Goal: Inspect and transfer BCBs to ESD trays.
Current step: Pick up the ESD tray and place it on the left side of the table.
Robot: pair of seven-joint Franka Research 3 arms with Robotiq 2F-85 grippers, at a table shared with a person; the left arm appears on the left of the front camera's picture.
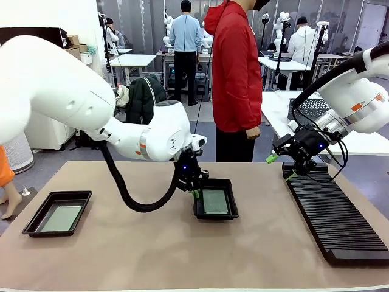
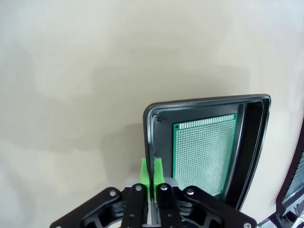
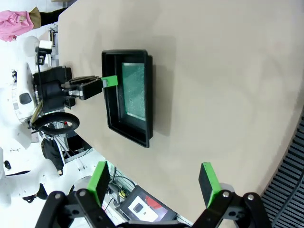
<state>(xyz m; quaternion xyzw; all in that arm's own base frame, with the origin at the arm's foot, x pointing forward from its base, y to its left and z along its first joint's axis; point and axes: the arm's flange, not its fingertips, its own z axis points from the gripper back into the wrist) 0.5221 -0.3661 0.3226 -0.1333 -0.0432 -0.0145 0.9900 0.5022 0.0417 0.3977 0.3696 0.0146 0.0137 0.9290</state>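
The beige counter (image 1: 152,255) is matte and smooth. At its 8 o'clock edge an ESD tray (image 1: 58,213) holds a BCB (image 1: 61,218). At centre, a second ESD tray (image 1: 216,199) holds another BCB (image 1: 216,201); the left end effector (image 1: 196,193) is pressed together on that tray's left rim. At 3 o'clock lies a ribbed black rack (image 1: 334,216), the right end effector (image 1: 281,167) spread above its far end. Beyond, a person in red (image 1: 234,73) stands before white tables.

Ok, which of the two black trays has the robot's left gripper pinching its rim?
The middle tray, whose rim the shut left gripper clamps. The other tray, near the table's left edge, sits untouched.
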